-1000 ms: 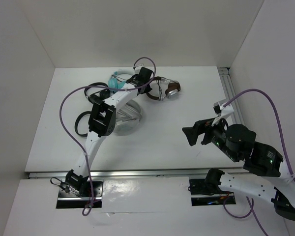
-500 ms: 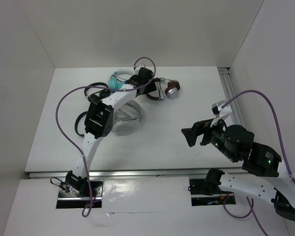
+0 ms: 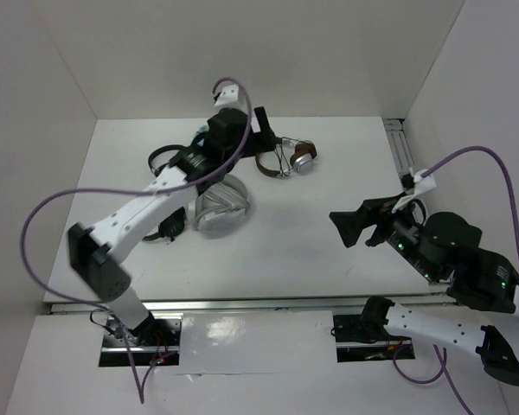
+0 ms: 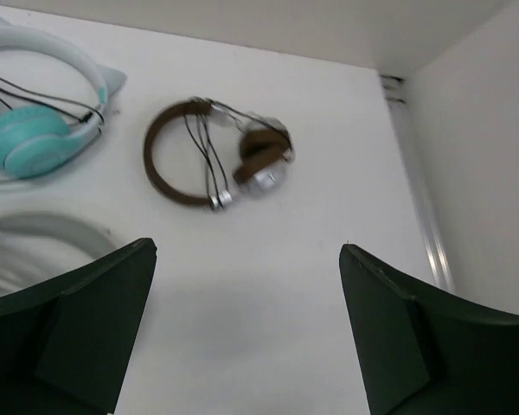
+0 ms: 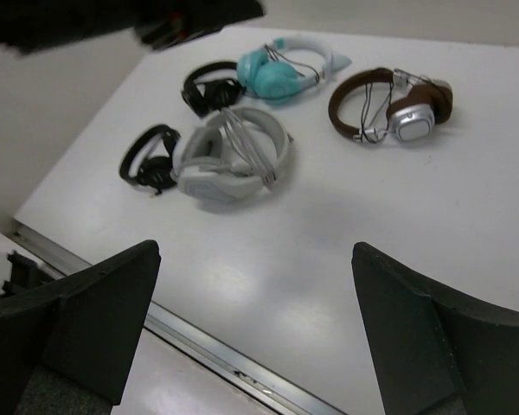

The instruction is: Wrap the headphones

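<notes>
Left pincer (image 4: 246, 251) rises released above the headphones (image 4: 261, 164), which lie flat at upper centre of the bench (image 4: 329, 130); pulling away after letting go of them. Right pincer (image 5: 255, 251) released, empty, held clear at lower right.

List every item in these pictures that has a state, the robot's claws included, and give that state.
Brown-and-silver on-ear headphones with dark brown headband: lying flat, held by neither claw.
Teal-and-white headphones: lying flat, dark cable across them.
Large pale grey headphones: lying flat.
Black headphones beside the teal pair: lying flat.
Black headphones beside the grey pair: lying flat.
Left claw: open, empty.
Right claw: open, empty.
</notes>
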Action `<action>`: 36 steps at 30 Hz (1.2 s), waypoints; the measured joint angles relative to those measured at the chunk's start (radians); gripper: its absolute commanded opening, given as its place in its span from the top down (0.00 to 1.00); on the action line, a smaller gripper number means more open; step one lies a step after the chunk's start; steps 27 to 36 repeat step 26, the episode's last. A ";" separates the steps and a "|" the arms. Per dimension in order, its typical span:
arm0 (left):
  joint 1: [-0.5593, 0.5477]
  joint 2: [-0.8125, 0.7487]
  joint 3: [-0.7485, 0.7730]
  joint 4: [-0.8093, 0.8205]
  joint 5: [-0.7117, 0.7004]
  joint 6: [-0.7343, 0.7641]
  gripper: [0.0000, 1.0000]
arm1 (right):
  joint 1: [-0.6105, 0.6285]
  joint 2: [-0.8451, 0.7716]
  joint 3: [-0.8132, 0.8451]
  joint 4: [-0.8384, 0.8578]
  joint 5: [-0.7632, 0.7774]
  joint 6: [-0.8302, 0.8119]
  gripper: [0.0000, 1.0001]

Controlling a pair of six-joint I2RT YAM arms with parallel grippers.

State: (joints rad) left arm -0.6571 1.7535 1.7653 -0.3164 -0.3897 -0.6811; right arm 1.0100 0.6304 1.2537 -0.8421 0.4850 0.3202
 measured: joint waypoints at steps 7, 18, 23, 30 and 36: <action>-0.237 -0.703 -0.424 -0.078 -0.097 -0.013 0.00 | -0.010 0.003 0.149 -0.049 -0.031 0.050 0.01; -0.249 -1.194 -0.561 -0.658 -0.242 -0.123 0.00 | -0.010 -0.042 0.275 -0.242 -0.043 0.103 0.01; -0.249 -1.324 -0.561 -0.803 -0.250 -0.137 0.00 | -0.010 -0.088 0.282 -0.308 -0.002 0.126 0.01; -0.249 -1.394 -0.561 -0.837 -0.250 -0.136 0.00 | -0.010 -0.098 0.282 -0.338 0.032 0.136 0.01; -0.249 -1.394 -0.561 -0.837 -0.250 -0.136 0.00 | -0.010 -0.098 0.282 -0.338 0.032 0.136 0.01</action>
